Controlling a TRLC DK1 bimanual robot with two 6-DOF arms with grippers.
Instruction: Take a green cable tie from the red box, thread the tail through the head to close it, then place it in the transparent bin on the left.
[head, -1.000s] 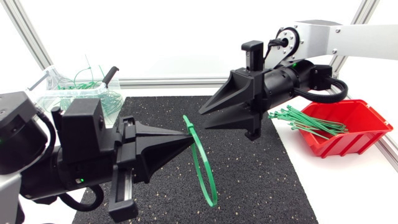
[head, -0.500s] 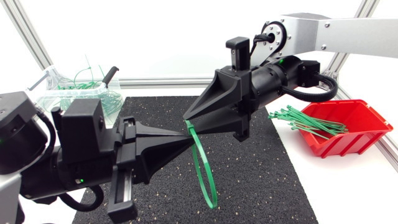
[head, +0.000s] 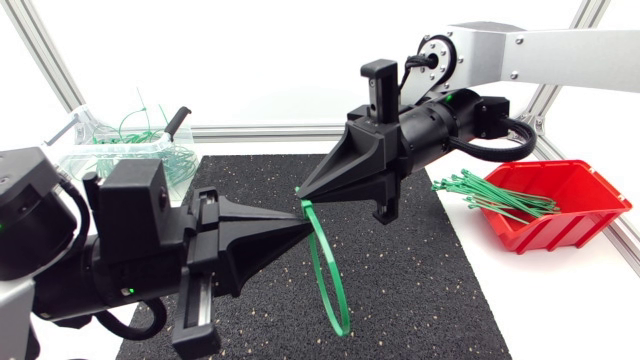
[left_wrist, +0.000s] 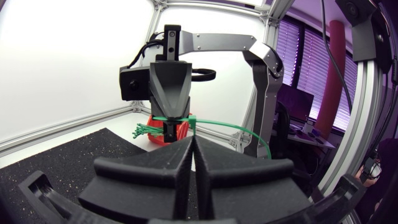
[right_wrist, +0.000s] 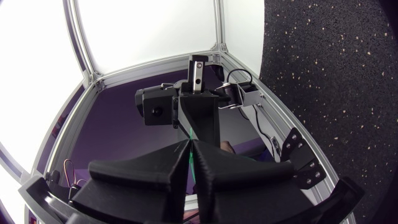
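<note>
Left tool (head: 303, 222), right tool (head: 301, 192) clamped, tip-to-tip

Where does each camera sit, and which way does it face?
Head view: fixed above the table, looking down on left gripper, right gripper and green cable tie.
Left wrist view: on the left arm's last link, facing the right gripper; own fingers nearest.
Right wrist view: on the right arm, facing the left gripper; own fingers nearest.
Shared: both wrist views show the tie.
</note>
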